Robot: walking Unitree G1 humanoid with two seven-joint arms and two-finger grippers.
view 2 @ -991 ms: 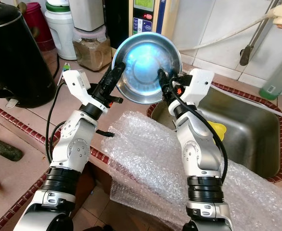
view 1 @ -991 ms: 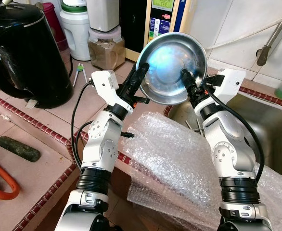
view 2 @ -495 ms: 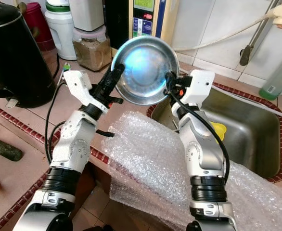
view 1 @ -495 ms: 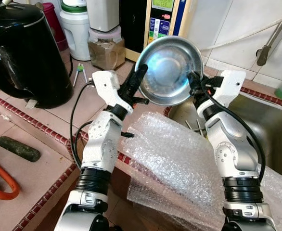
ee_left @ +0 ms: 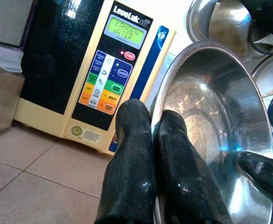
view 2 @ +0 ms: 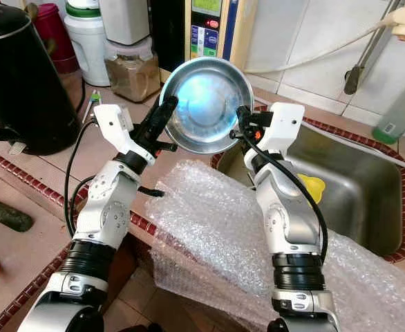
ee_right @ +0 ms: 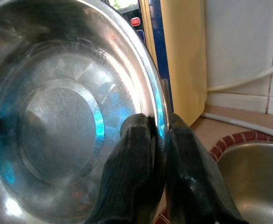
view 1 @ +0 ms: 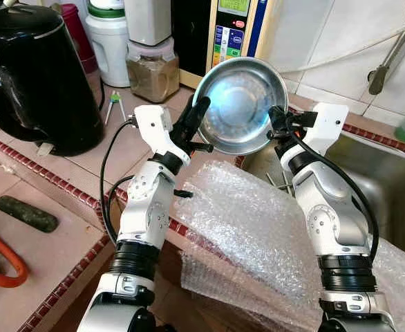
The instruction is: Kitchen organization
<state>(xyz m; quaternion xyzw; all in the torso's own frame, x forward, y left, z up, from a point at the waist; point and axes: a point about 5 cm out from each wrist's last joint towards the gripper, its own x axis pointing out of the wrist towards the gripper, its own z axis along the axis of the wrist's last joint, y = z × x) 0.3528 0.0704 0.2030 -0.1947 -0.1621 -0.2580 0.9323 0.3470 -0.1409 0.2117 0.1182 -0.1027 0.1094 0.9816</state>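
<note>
A tiled kitchen counter (view 1: pixel 85 166) edged in red mosaic runs to a steel sink (view 1: pixel 389 187), with bubble wrap (view 1: pixel 258 228) draped over its front edge. At the far left stands a black kettle (view 1: pixel 33 76); behind it are a white jug (view 1: pixel 109 38) and a jar of brown powder (view 1: pixel 151 69), then a water ionizer (view 1: pixel 233 28) against the wall.

The left gripper (view 1: pixel 194 124) is clamped on the near-left rim of a steel bowl (view 1: pixel 238 104), one finger inside and one outside. The bowl is held in the air above the counter, just ahead of the sink's corner, tilted with its hollow facing the robot. The right gripper (view 1: pixel 275 123) pinches the opposite rim in the same way.

The bowl looks smudged and scuffed inside, shallow, flat-bottomed, with a bluish glare. As for progress, the bowl is lifted but not yet put anywhere; setting it down remains.
</note>
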